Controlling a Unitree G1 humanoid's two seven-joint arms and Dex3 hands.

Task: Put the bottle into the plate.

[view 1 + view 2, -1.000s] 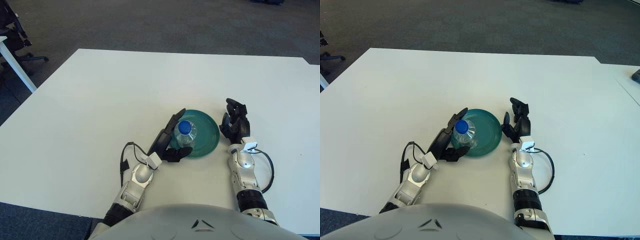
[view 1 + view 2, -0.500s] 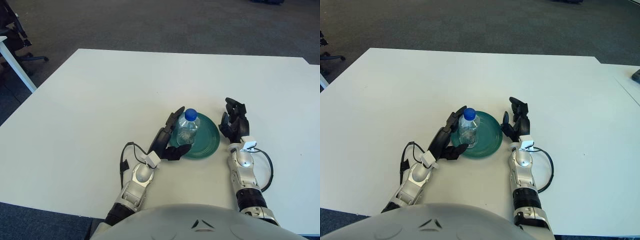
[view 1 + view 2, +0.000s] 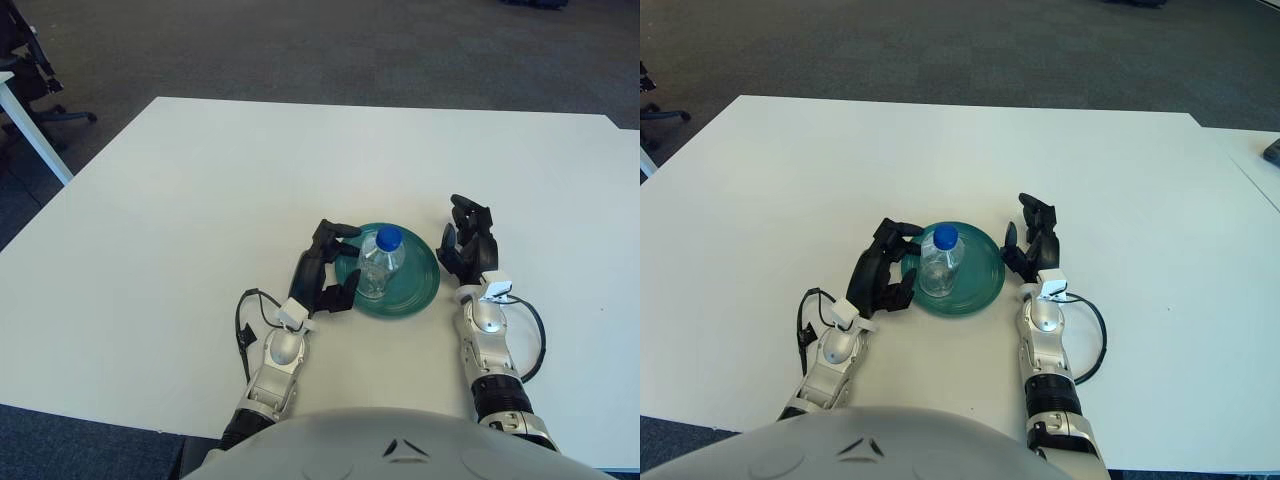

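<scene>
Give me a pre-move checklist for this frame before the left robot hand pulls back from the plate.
1. Bottle standing upright inside the plate: ok.
2. Left robot hand released from the bottle, fingers curled, gap showing in both views: ok.
3. Left fingers off the plate rim: cannot tell, they sit right at its left edge.
4. Bottle cap on: ok.
5. Right robot hand out of the way, beside the plate's right side: ok.
6. Bottle base flat and stable on the plate: cannot tell.
</scene>
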